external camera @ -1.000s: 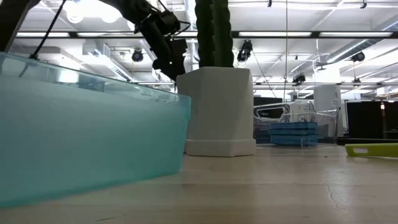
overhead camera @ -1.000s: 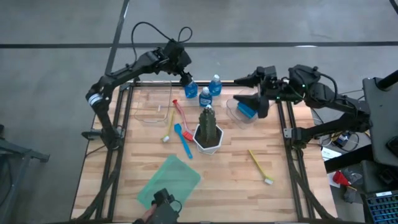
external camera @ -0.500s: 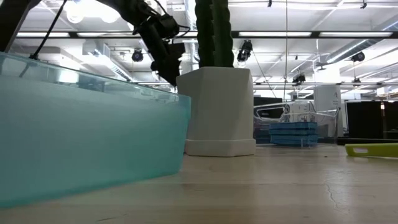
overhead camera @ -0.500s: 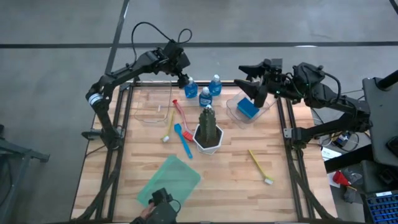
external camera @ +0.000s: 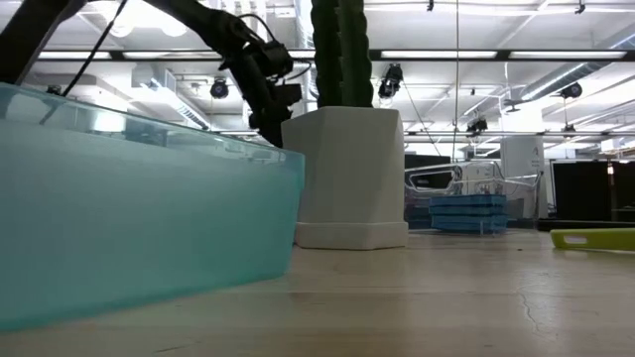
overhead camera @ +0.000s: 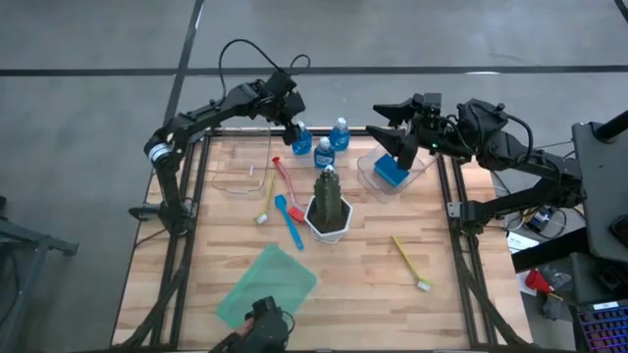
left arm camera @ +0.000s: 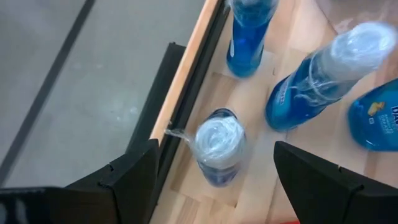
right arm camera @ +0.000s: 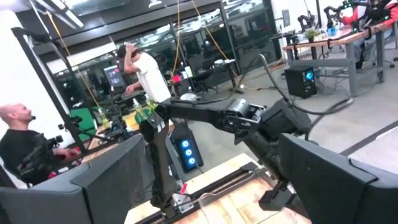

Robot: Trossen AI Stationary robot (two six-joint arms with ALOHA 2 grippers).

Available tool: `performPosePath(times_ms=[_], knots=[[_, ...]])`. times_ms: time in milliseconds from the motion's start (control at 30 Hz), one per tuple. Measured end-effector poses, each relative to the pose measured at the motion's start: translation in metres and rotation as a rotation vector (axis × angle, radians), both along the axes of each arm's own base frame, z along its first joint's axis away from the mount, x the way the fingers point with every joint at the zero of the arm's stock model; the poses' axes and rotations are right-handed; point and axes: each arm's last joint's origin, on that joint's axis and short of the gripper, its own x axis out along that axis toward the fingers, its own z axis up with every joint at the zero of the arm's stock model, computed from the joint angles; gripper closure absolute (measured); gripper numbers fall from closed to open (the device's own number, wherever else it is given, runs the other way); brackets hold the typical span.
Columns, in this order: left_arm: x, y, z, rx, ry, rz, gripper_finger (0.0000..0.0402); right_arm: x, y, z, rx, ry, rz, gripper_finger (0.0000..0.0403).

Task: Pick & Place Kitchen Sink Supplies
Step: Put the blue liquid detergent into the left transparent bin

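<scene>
My left gripper (overhead camera: 293, 120) hangs open over the far-left blue bottle (overhead camera: 299, 138). In the left wrist view its two fingers stand apart on either side of that bottle's white cap (left arm camera: 217, 138) without touching it. Three more blue bottles (overhead camera: 323, 153) (overhead camera: 340, 133) stand on the table beside it. My right gripper (overhead camera: 392, 127) is open and raised above a clear tub (overhead camera: 420, 169) that holds a blue sponge (overhead camera: 390, 173). The red (overhead camera: 285, 176), yellow (overhead camera: 266, 201), blue (overhead camera: 290, 223) and lime (overhead camera: 410, 263) brushes lie flat on the wood.
The cactus-like thing in its white pot (overhead camera: 329, 208) stands mid-table, big in the low view (external camera: 347, 178). A second clear tub (overhead camera: 240, 178) sits at the left. The translucent green tub sits near the front edge. People show beyond the table in the right wrist view (right arm camera: 149, 68).
My right gripper has tipped up toward the room; the blue sponge stays in the tub. My left gripper has sunk a little toward the far-left bottle.
</scene>
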Motion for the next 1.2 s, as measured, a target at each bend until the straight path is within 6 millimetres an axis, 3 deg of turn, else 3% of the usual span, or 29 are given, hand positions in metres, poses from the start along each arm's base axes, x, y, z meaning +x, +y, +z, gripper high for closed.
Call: performPosePath(times_ms=[433,633,933,1200], knots=[[0.012,0.010,-0.021,-0.054,-0.015,0.057,0.0104,0.000,0.000,0.000,0.005,-0.001,-0.002,0.0037],[0.011,0.009,-0.020,-0.052,-0.018,0.058,0.0162,0.000,0.000,0.000,-0.001,0.002,-0.005,0.0037],[0.011,0.009,-0.019,-0.053,-0.022,0.058,0.0278,0.000,-0.001,0.000,-0.004,0.004,-0.032,0.0037],[0.010,0.008,-0.018,-0.070,-0.029,0.067,0.0282,0.000,-0.001,0.000,-0.002,0.003,-0.031,0.0037]])
